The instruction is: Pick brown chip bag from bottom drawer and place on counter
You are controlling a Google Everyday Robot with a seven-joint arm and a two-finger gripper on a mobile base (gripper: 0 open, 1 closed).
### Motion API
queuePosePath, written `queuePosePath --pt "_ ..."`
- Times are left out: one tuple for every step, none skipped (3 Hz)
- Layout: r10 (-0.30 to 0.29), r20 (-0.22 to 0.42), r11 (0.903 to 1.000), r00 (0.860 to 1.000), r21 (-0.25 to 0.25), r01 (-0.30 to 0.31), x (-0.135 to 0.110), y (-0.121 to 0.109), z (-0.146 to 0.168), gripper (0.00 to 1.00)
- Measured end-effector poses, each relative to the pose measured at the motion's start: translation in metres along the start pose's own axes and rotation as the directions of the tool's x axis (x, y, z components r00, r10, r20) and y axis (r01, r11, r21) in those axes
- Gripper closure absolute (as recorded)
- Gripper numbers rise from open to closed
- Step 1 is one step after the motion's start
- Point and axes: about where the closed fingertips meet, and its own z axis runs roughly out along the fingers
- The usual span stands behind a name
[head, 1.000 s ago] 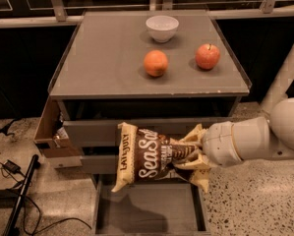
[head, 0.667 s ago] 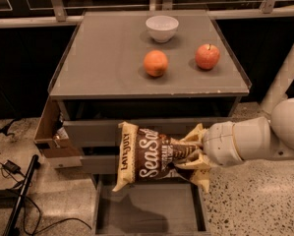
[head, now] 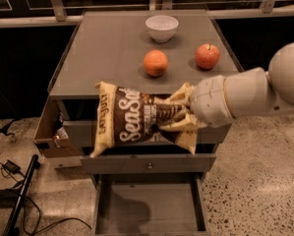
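The brown chip bag [head: 132, 116], dark brown with cream ends and white "Sea Salt" lettering, hangs in the air in front of the cabinet, level with the counter's front edge. My gripper [head: 182, 114] comes in from the right and is shut on the bag's crumpled right end. The bottom drawer [head: 149, 213] stands pulled open below, a plain grey box with nothing in it. The counter [head: 107, 48] is the flat grey top of the cabinet, just behind the bag.
On the counter stand a white bowl [head: 161, 28], an orange [head: 156, 63] and a red apple [head: 207, 56]. A cardboard box [head: 52, 134] sits at the cabinet's left side. Cables [head: 11, 168] and a black pole [head: 19, 196] lie on the floor at left.
My gripper has lifted the chip bag upward, from in front of the drawer fronts to about the level of the counter's front edge.
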Motion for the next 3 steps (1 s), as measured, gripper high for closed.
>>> queuePosePath --pt "-0.117 0.111 0.9931 0.987 0.021 0.116 -0.071 -0.064 0.025 1.0" --pt "-0.181 0.207 0.9834 0.961 0.032 0.179 -0.102 -0.102 0.059 1.0" --pt "-0.194 0.227 0.9809 0.954 0.032 0.192 -0.113 -0.107 0.066 1.0"
